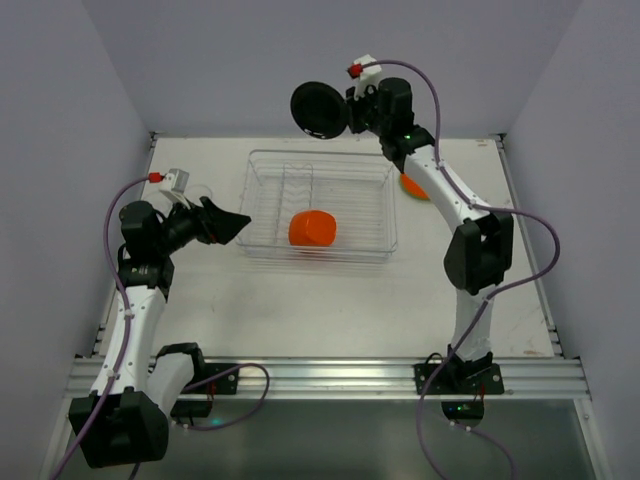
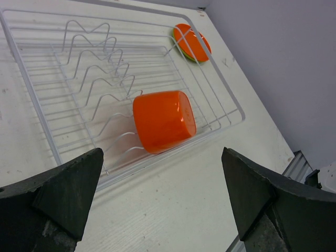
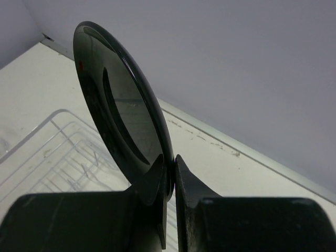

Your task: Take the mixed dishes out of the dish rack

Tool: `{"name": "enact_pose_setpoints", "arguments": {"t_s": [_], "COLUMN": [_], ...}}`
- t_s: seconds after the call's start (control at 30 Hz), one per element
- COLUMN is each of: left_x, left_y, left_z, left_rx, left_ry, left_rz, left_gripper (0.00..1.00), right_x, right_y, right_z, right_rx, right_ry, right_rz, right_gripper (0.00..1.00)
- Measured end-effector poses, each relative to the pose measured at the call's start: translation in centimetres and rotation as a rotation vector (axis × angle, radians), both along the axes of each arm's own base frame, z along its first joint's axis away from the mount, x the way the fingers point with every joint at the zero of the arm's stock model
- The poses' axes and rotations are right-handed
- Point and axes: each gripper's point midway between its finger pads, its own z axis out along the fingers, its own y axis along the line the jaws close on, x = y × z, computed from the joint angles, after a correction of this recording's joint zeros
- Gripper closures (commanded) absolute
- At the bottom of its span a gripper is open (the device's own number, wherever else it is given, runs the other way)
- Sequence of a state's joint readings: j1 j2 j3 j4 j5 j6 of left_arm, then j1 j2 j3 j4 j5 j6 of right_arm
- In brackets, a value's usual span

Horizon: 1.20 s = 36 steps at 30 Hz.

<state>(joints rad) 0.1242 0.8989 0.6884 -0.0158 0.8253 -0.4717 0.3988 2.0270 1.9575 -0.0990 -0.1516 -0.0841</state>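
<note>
1. While the white worktop [image 1: 300, 310] is carrying everything, the clear dish rack [image 1: 350, 190] is sitting at its middle.
2. The right pincer [image 3: 170, 163] is clamping the black plate's [image 1: 319, 109] rim, holding it upright in the air by the rack's far side.
3. The left pincer [image 1: 237, 228] is hovering just left of the rack, fingers wide apart (nothing between them).
4. The orange cup [image 1: 312, 229] is lying on its side inside the rack.
5. An orange plate [image 2: 191, 42] is lying stacked on a green one on the worktop, just right of the rack.
</note>
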Motion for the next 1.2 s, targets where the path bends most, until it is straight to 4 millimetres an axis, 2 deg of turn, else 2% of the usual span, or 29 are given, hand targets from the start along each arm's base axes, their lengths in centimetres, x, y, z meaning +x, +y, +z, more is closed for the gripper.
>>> {"name": "enact_pose_setpoints", "arguments": {"t_s": [0.07,0.23,0.37,0.6,0.93,1.2], "left_x": [0.0,0.0,-0.1,-0.1,-0.1,0.0], "left_y": [0.0,0.0,0.0,0.0,0.0,0.0], "left_z": [0.0,0.1,0.1,0.1,0.1,0.2], "left_rx": [0.0,0.001,0.0,0.0,0.0,0.0], "left_ry": [0.0,-0.003,-0.005,-0.005,-0.006,-0.006], "left_rz": [0.0,0.0,0.0,0.0,0.001,0.001], "left_gripper": [0.0,0.0,0.0,0.0,0.0,0.0], "right_x": [-0.2,-1.2,-2.7,-6.0,-7.5,-6.9], "right_y": [-1.4,-6.9,-10.3,-14.7,-21.2,-23.7], "right_z": [0.0,-0.6,-1.1,-3.4,-8.1,-7.9], "right_rx": [0.043,0.146,0.217,0.356,0.584,0.742], "right_ry": [0.031,0.127,0.186,0.296,0.43,0.429], "right_rz": [-0.02,-0.113,-0.175,-0.241,-0.346,-0.339], "right_gripper": [1.0,1.0,1.0,1.0,1.0,1.0]}}
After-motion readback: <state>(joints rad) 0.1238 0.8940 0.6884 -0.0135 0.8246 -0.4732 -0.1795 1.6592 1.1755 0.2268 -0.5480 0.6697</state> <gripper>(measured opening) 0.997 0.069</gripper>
